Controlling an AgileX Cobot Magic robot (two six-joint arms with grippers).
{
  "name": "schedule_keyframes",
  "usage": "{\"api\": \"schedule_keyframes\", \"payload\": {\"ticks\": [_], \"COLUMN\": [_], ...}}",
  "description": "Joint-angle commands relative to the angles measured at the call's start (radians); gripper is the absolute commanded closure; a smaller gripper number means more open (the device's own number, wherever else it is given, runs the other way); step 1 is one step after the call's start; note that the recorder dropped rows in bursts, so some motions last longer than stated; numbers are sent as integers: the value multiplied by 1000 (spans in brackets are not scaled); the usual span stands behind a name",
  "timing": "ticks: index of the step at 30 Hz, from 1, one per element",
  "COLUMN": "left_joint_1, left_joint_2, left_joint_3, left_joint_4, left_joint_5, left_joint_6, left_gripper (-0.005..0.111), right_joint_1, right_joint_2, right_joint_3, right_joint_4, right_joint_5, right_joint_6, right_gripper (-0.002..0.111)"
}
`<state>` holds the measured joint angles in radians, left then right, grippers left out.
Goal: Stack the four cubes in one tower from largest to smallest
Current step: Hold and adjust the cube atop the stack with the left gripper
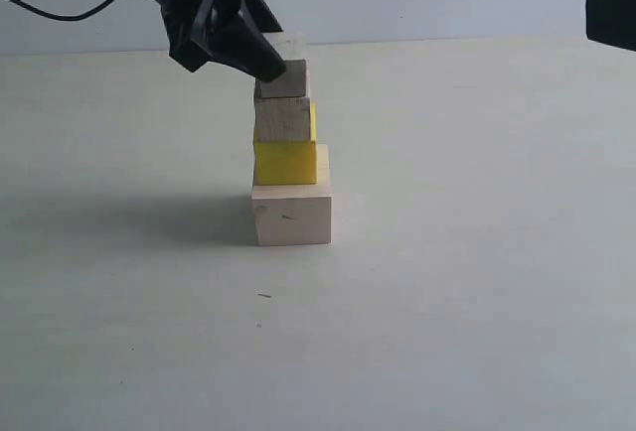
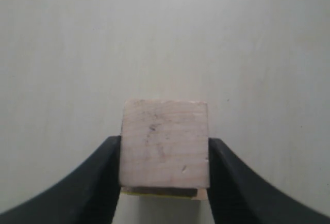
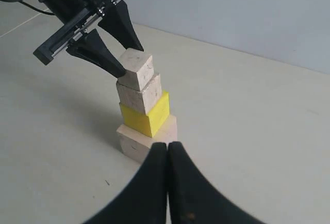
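Note:
The tower stands on the table as one column: a large pale wood cube (image 1: 290, 215) at the bottom, the yellow cube (image 1: 285, 161) on it, then a small wood cube (image 1: 282, 119), and the smallest wood cube (image 1: 286, 80) on top, turned a little off square. My left gripper (image 1: 273, 69) comes in from the upper left and is shut on the smallest cube (image 2: 165, 144), a black finger pressed against each side. From the right wrist the column (image 3: 139, 96) lies just ahead of my right gripper (image 3: 168, 149), which is shut on nothing and apart from it.
The pale tabletop (image 1: 477, 282) stretches bare around the tower, with a light wall behind. A black part of the right arm (image 1: 611, 12) shows at the upper right edge. The left arm's cable (image 1: 60, 14) hangs at the upper left.

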<state>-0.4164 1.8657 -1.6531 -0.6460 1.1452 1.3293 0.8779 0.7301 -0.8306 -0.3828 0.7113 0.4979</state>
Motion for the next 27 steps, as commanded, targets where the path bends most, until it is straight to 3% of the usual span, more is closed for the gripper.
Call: {"api": "schedule_keyframes", "payload": {"ticks": [1,27], "left_joint_1": [-2,-2], "left_joint_2": [-20,-19], "left_joint_3": [-9,-9], "left_joint_4": [1,12], "left_joint_5": [4,4], "left_joint_6": [3,14], "left_gripper": [107,107], "right_joint_1": [1,1], "right_joint_2": [-7,-7], "right_joint_3": [6,6], "right_joint_4": [7,14], "right_joint_5": [-8,-4], "right_joint_6": [0,0], "right_gripper": [108,108]}}
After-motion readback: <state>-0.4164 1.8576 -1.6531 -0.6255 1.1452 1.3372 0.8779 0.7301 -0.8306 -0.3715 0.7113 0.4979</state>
